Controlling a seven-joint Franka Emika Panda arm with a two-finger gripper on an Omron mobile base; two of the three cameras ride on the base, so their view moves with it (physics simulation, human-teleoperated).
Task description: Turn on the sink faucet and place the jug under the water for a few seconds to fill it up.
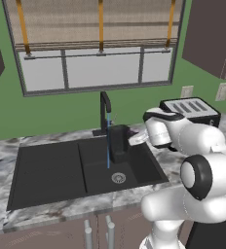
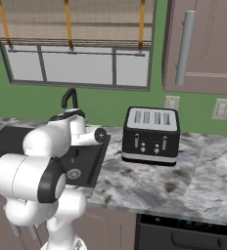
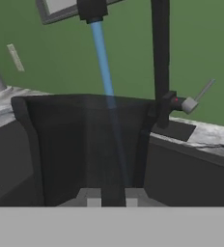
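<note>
The tall dark jug [image 1: 119,143] hangs upright over the right basin of the black sink [image 1: 47,170], and in the hand view the jug [image 3: 85,149] stands right in front of the fingertips. My gripper [image 1: 132,138] [image 3: 111,198] reaches in from the right and is shut on the jug's near side. The matte-black sink faucet [image 1: 105,109] [image 3: 161,58] rises behind, its side lever [image 3: 201,94] tilted. A thin blue stream of water [image 1: 108,153] [image 3: 103,62] falls from the spout along the jug's left edge. I cannot tell if it lands inside the jug.
A black four-slot toaster [image 2: 151,134] [image 1: 190,112] stands on the marble counter [image 2: 184,180] to the right of the sink. The round silver drain [image 1: 118,178] lies below the jug. A window [image 1: 100,68] and green wall close off the back.
</note>
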